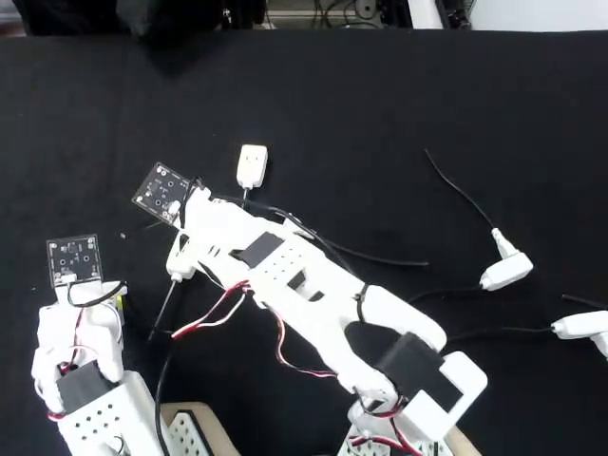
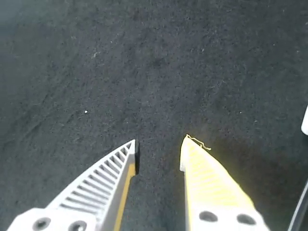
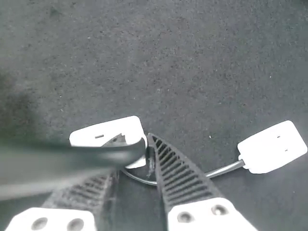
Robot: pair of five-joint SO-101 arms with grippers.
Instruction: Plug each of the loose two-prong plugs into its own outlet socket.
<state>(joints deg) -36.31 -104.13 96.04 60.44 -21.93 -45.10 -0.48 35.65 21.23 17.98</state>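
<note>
Carrying scattered white plugs (image 1: 504, 271), black cloth (image 1: 380, 95) reaches background cables (image 1: 337, 11).

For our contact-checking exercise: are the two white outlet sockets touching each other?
Apart. The right wrist view shows black table and a cable between the nearer socket and the farther socket.

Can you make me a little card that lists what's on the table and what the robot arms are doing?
Table: black cloth table
Sockets: two white rectangular plastic outlet sockets; one lies free, the other sits at the right gripper
Plugs: two white plastic plugs on black cables, each seemingly plugged into a further white socket at the right
Left gripper: open over bare table
</note>
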